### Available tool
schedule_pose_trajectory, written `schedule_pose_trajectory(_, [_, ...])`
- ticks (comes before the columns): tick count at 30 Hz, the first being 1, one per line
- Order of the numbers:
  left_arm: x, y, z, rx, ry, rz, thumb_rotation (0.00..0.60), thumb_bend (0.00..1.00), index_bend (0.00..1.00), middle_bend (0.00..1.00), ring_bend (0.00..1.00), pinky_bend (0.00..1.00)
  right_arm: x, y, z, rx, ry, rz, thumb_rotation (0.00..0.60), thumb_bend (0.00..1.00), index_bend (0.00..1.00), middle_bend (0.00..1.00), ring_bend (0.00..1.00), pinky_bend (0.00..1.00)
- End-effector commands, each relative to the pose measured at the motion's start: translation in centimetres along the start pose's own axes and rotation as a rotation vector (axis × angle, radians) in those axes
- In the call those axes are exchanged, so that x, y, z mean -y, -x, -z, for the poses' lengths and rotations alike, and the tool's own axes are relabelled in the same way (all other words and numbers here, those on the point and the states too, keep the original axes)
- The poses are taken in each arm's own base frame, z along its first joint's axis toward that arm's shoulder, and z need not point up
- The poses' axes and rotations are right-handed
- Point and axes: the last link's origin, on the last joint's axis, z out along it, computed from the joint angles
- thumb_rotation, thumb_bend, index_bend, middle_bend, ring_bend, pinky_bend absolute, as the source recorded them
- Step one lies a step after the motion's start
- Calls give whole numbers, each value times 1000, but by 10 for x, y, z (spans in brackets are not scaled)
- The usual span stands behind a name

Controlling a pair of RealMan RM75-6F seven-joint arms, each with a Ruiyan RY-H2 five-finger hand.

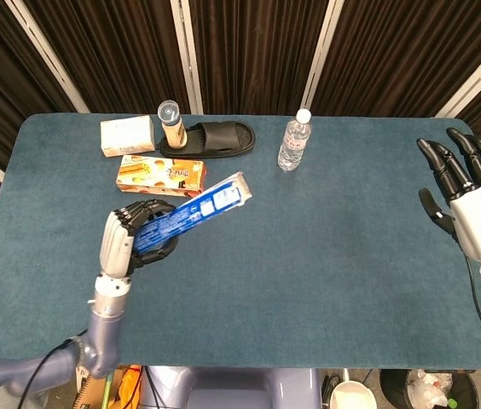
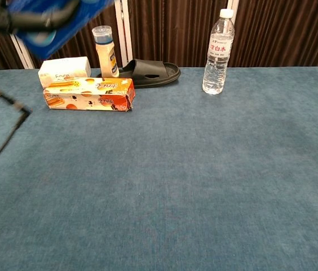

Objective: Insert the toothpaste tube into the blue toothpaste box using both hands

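My left hand point(image 1: 135, 237) grips the blue toothpaste box point(image 1: 194, 211) above the left part of the table, the box slanting up to the right with its white end flap point(image 1: 239, 185) at the far end. In the chest view the box point(image 2: 54, 20) and the left hand point(image 2: 12, 17) show blurred at the top left corner. No toothpaste tube is visible outside the box. My right hand point(image 1: 466, 196) hovers open at the right edge of the table, fingers spread and pointing up, holding nothing.
At the back left stand an orange snack box point(image 1: 160, 175), a white box point(image 1: 127, 135), a tan bottle point(image 1: 170, 123) and a black slipper point(image 1: 215, 138). A water bottle point(image 1: 293, 141) stands at the back centre. Blue cloth covers the table point(image 1: 326, 247).
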Motion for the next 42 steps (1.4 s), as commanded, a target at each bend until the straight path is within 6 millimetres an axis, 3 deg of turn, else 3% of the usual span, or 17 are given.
schedule_pose_trajectory(1, [26, -15, 25, 105, -93, -112, 600, 579, 457, 576, 560, 638, 4, -2, -2, -6, -9, 0, 600, 405, 0, 269, 136, 229])
schedule_pose_trajectory(6, [45, -20, 44, 193, -182, -177, 600, 576, 442, 569, 556, 630, 12, -4, -7, -15, -11, -15, 600, 406, 0, 269, 136, 229])
schedule_pose_trajectory(16, [68, 4, 72, 394, -282, -271, 600, 563, 398, 537, 536, 607, 30, -1, -8, 2, -30, -37, 600, 405, 0, 269, 136, 229])
schedule_pose_trajectory(18, [68, 8, 75, 407, -287, -266, 600, 531, 364, 493, 492, 540, 33, 0, -7, 6, -32, -38, 600, 406, 0, 269, 136, 229])
schedule_pose_trajectory(22, [70, 10, 89, 473, -296, -302, 600, 382, 212, 298, 291, 266, 36, 5, -1, 23, -18, -47, 600, 406, 0, 269, 136, 229])
schedule_pose_trajectory(24, [71, 6, 92, 491, -306, -333, 600, 345, 168, 233, 225, 212, 36, 7, 2, 35, -5, -53, 600, 406, 0, 269, 136, 229])
schedule_pose_trajectory(28, [72, -4, 93, 522, -362, -371, 600, 299, 98, 128, 115, 147, 39, 11, 10, 54, 21, -79, 600, 406, 0, 269, 136, 229])
schedule_pose_trajectory(33, [67, -20, 92, 550, -390, -404, 600, 269, 66, 88, 81, 118, 39, 15, 21, 82, 40, -94, 600, 406, 0, 269, 136, 229])
schedule_pose_trajectory(40, [47, -66, 79, 453, -402, -409, 600, 261, 58, 87, 81, 118, 41, 26, 60, 187, 154, -148, 600, 405, 0, 259, 132, 226])
schedule_pose_trajectory(42, [41, -88, 78, 408, -409, -425, 600, 261, 59, 89, 81, 118, 42, 30, 79, 243, 204, -162, 600, 405, 0, 175, 76, 183])
